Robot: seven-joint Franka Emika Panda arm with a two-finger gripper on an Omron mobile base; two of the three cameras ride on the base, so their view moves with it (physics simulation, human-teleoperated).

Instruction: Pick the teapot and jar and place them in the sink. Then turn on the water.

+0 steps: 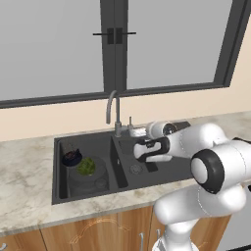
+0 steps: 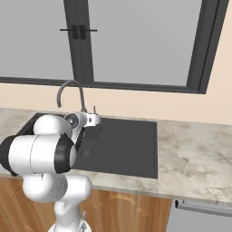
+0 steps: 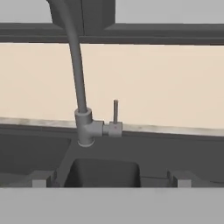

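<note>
Marble table (image 1: 29, 162) surrounds the black sink (image 1: 61, 196), where the teapot (image 1: 71, 157) and jar (image 1: 87, 172) already sit in one basin. With jaws spread wide and empty, the gripper (image 3: 111, 178) faces the faucet (image 3: 83, 122); its upright lever (image 3: 115, 112) stands straight ahead, just above jaw level.

Arm links (image 1: 206, 196): glossy white, rounded, tube-like shells, thick at the lower segments.
Joint caps (image 1: 207, 170): dark grey to black rings around a white disc; the same shows in the right base view (image 2: 63, 154).
Wrist end (image 1: 169, 129): white housing with a shiny grey, metallic round face.
Hand (image 1: 149, 149): white body with black panels.
Finger tips (image 3: 41, 180): small, blocky, dark grey, with a lighter front face.
Cables, screws, markings: too small to tell.
</note>
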